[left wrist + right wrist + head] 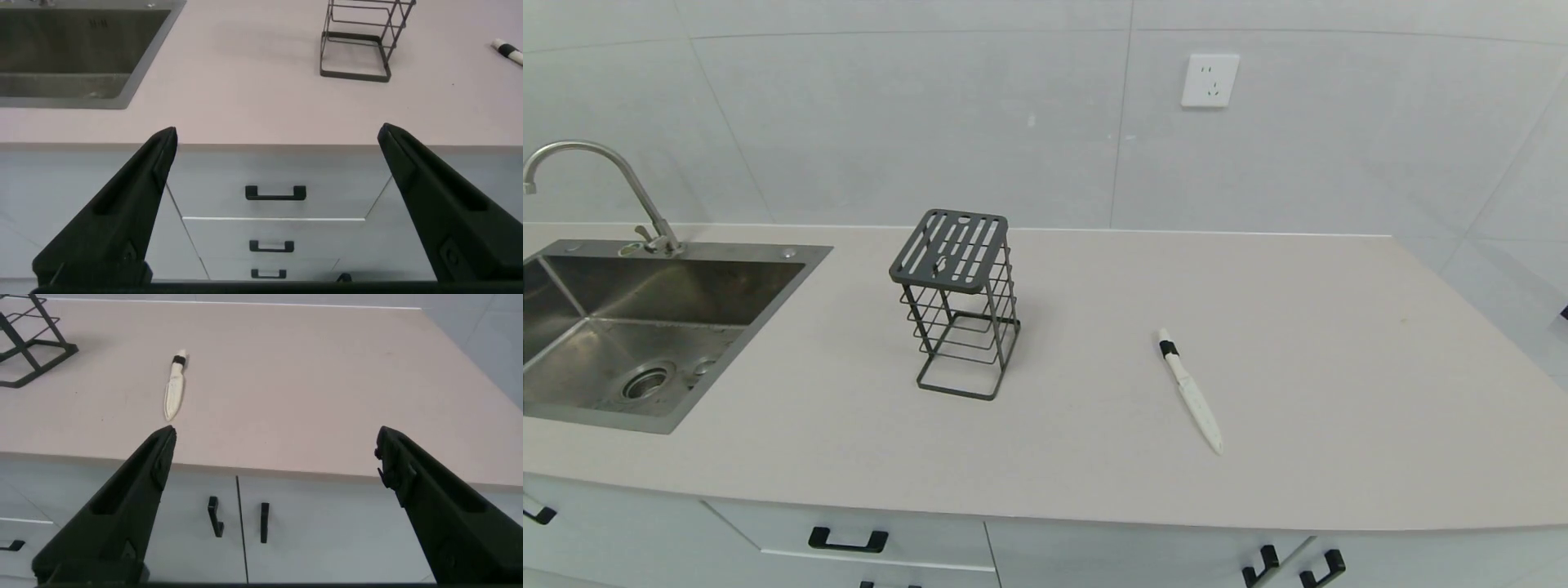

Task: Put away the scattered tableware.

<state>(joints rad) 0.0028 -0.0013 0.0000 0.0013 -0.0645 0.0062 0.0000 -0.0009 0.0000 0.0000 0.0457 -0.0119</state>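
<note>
Countertop (1298, 327), wire rack (958, 314) upright, white knife (1190, 392) apart (sink (645, 318) cut off left)

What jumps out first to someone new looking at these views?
The dark wire rack standing midway along the counter, with a white knife lying flat to its right, apart from it. A steel sink sits at the counter's left end; the left gripper and right gripper are open short of the front edge.

Seemingly tiled wall (931, 106), countertop (1339, 327), steel sink (686, 282)
</note>
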